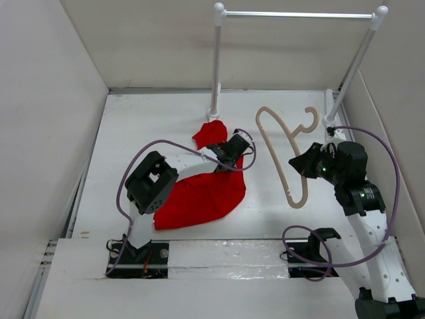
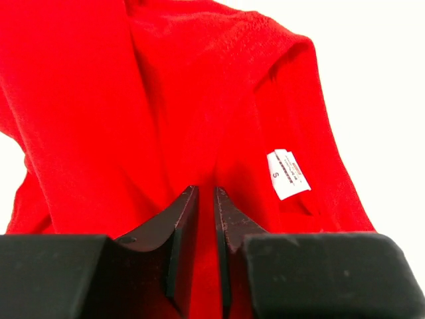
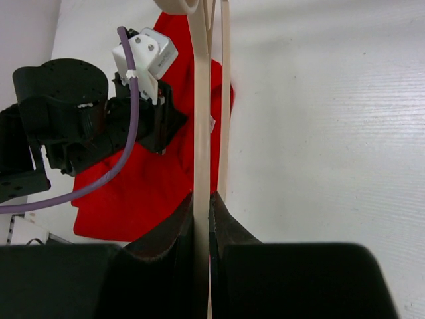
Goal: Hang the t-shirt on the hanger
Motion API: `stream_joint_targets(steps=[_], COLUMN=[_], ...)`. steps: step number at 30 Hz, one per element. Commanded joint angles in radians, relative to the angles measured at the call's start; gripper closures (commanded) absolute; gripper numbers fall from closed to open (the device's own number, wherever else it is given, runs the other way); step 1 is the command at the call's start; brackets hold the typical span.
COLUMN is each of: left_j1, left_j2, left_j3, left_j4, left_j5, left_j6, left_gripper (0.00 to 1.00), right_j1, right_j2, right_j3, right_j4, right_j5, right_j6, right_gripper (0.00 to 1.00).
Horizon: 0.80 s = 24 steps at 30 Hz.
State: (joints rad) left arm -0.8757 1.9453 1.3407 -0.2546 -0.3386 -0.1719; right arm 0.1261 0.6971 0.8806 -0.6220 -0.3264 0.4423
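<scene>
The red t-shirt (image 1: 199, 196) lies crumpled on the white table, with one part raised toward the rack's left post. My left gripper (image 1: 234, 154) is at its upper right edge, and in the left wrist view the gripper (image 2: 206, 193) is slightly open just above the t-shirt (image 2: 166, 100) near its white size label (image 2: 288, 174). The pale beige hanger (image 1: 282, 149) is held off the table to the right of the shirt. My right gripper (image 1: 295, 163) is shut on one of its thin arms, seen clamped in the right wrist view (image 3: 201, 196).
A rack with white posts (image 1: 216, 60) and a metal bar (image 1: 299, 14) stands at the back of the table. White walls close in the left, back and right. The left arm (image 3: 66, 119) and its purple cable lie over the shirt.
</scene>
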Motion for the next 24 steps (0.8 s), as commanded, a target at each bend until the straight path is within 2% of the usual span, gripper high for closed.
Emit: stream_joint_targets(steps=[1,6,17,24], left_j1=[0.004,0.014,0.014,0.023], left_j2=[-0.013,0.029,0.050,0.066], left_j3=[0.032,0.086,0.083,0.078], left_j4=[0.026,0.025,0.040,0.043], left_j5=[-0.017,-0.025,0.003,0.012], left_j6=[0.006,0.025,0.048,0.051], left_gripper=[0.87,0.87,0.86,0.82], right_j1=[0.009,0.009,0.009,0.009], right_j2=[-0.010,-0.016,-0.025,-0.025], right_j3=[-0.005,-0.006,-0.011,-0.003], right_j4=[0.019,0.019,0.022,0.013], right_j5=[-0.028,-0.030,-0.016,-0.006], right_j6=[-0.005,-0.004,-0.001,-0.001], right_gripper=[1.00,1.00,1.00,1.00])
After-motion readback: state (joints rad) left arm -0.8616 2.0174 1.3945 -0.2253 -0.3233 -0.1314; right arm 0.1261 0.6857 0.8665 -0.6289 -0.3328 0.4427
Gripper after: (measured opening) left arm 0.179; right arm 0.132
